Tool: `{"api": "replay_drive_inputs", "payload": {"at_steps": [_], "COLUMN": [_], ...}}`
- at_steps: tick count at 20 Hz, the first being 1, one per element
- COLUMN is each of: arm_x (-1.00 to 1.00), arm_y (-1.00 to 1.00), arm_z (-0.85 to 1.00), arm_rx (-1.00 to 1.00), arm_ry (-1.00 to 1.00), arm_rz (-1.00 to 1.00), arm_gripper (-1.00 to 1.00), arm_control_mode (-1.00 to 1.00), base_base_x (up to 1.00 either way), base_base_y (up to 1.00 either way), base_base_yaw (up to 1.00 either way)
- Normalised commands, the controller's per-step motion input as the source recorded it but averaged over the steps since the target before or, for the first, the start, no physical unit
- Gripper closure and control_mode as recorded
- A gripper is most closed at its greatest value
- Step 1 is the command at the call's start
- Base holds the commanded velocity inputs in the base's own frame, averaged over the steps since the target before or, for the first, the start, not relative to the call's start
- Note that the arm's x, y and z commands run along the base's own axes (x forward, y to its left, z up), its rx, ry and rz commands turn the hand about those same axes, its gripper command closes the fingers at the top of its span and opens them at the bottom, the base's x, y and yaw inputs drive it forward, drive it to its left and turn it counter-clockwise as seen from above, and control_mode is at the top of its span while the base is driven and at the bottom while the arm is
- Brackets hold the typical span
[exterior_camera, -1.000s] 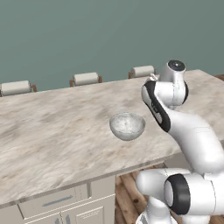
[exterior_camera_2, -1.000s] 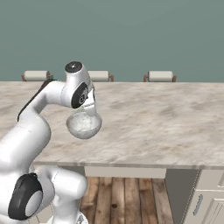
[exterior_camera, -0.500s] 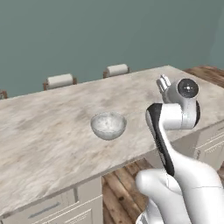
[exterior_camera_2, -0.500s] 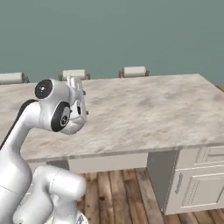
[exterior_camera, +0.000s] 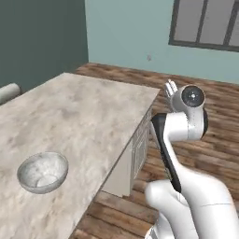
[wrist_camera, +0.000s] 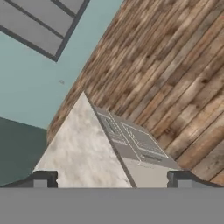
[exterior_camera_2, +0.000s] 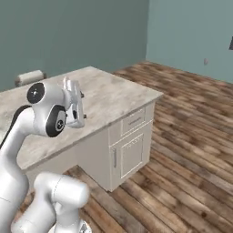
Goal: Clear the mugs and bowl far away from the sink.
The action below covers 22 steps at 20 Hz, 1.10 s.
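The bowl (exterior_camera: 43, 172), wide, white-grey and mottled, stands upright on the marble counter (exterior_camera: 88, 109) at the lower left of the left base view. My gripper (exterior_camera: 170, 86) is held up in the air well to the right of the bowl, past the counter's end, and touches nothing. It also appears in the right base view, gripper (exterior_camera_2: 71, 83) over the counter's near edge. In the hand view the fingertips (wrist_camera: 43, 178) stand far apart with nothing between them, facing the counter's corner and the floor. The mugs and the sink are out of view.
The island's end holds white cabinet doors and drawers (exterior_camera_2: 131, 144). Wooden floor (exterior_camera_2: 191, 132) spreads to the right of it. A chair back (exterior_camera_2: 29, 77) rises behind the counter. A window (exterior_camera: 205, 22) is set in the teal wall.
The whole picture has swung as the base turned: the counter's end and the floor have come into view, and the bowl now lies at the lower left. The gripper stays open.
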Motion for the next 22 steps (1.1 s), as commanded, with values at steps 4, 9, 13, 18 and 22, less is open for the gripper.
{"api": "replay_drive_inputs", "payload": {"at_steps": [4, 9, 13, 18, 22], "arm_x": [0.0, 0.0, 0.0, 0.0, 0.0], "arm_y": [0.0, 0.0, 0.0, 0.0, 0.0], "arm_z": [0.0, 0.0, 0.0, 0.0, 0.0], "arm_rx": [0.0, 0.0, 0.0, 0.0, 0.0], "arm_ry": [0.0, 0.0, 0.0, 0.0, 0.0], "arm_rz": [0.0, 0.0, 0.0, 0.0, 0.0], "arm_gripper": [-1.0, -1.0, -1.0, -1.0, -1.0], "arm_control_mode": [1.0, 1.0, 1.0, 1.0, 1.0], "base_base_x": [0.0, 0.0, 0.0, 0.0, 0.0], "base_base_y": [0.06, 0.04, 0.0, 0.0, 0.0], "base_base_yaw": [-1.0, -1.0, -1.0, -1.0, -1.0]}}
